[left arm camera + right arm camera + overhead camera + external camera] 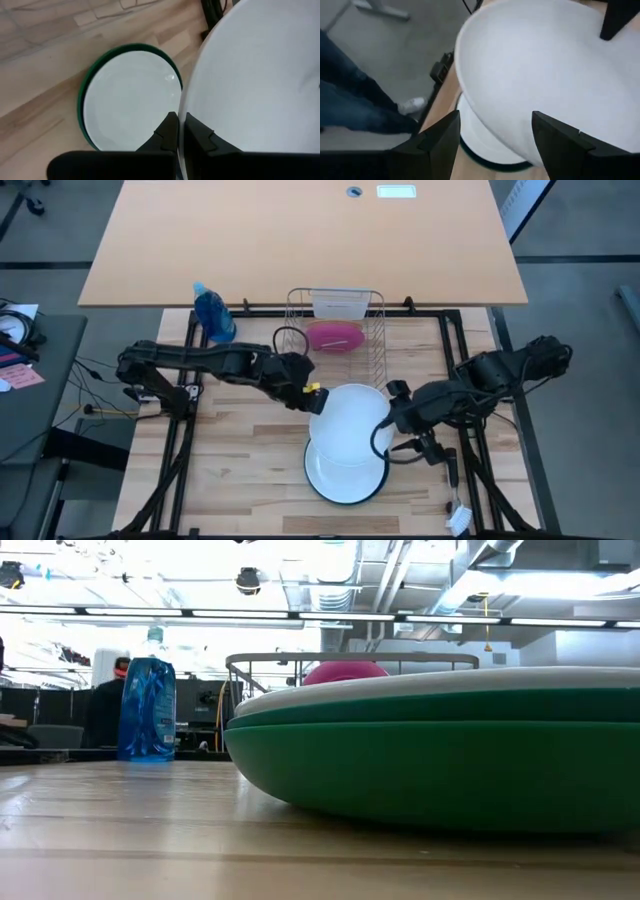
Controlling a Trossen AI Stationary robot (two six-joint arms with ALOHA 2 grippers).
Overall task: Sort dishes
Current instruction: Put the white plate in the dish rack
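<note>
My left gripper [312,393] is shut on a white plate [350,420], which hangs above a stack near the table's front: a white plate [130,100] lying on a dark green plate [440,770]. My right gripper [393,420] is open at the held plate's right rim, and the plate [545,75] fills the view past its fingers. A magenta-pink plate [335,335] stands on edge in the wire rack [375,330], with a pale container [340,303] behind it. My left gripper pinches the white plate's left rim [183,117] between its two fingers, coming from the table's left. The plate is lifted clear and partly overlaps the stack below. My right gripper is open at the opposite rim [520,150]; I cannot tell whether it touches.
A blue dish-soap bottle [213,313] stands at the far left beside the rack. Bare wood lies left of the stack. A person's legs and a shoe [410,106] show on the floor beyond the table's edge. A dark frame [470,370] borders the table.
</note>
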